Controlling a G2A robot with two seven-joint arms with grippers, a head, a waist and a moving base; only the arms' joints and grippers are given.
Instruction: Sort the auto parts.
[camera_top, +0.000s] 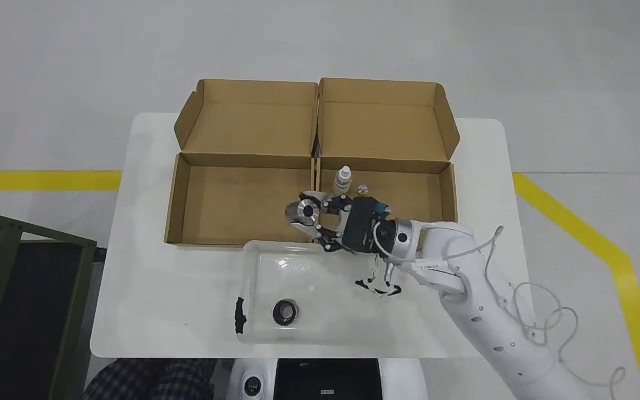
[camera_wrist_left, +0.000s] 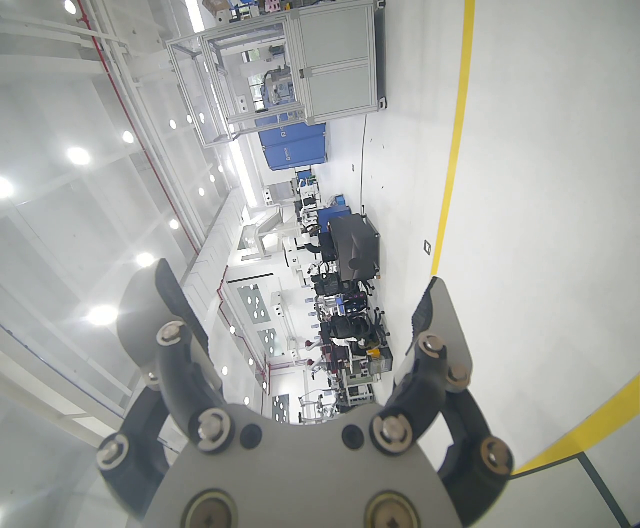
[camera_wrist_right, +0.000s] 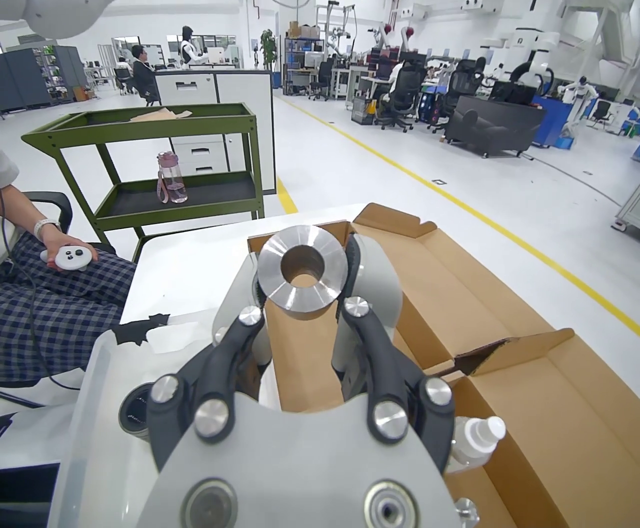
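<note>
Now | right tool (camera_wrist_right: 303, 280) pinching metal ring (camera_wrist_right: 300, 298) over cardboard box (camera_top: 230, 200) | left tool (camera_wrist_left: 300, 277) spread

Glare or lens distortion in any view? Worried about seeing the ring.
Left wrist view: ceiling lamps bloom into haze over one finger of the left gripper; the yellow floor line bows. Right wrist view: ring shines, rim and bore still visible. Top view: even light; clear tray barely stands out from the white table.

The white tabletop (camera_top: 150, 260) carries two open cardboard boxes side by side, the left box (camera_top: 240, 205) touching the right box (camera_top: 410, 190). A clear plastic tray (camera_top: 310, 275) sits just beside them at the near edge.
</note>
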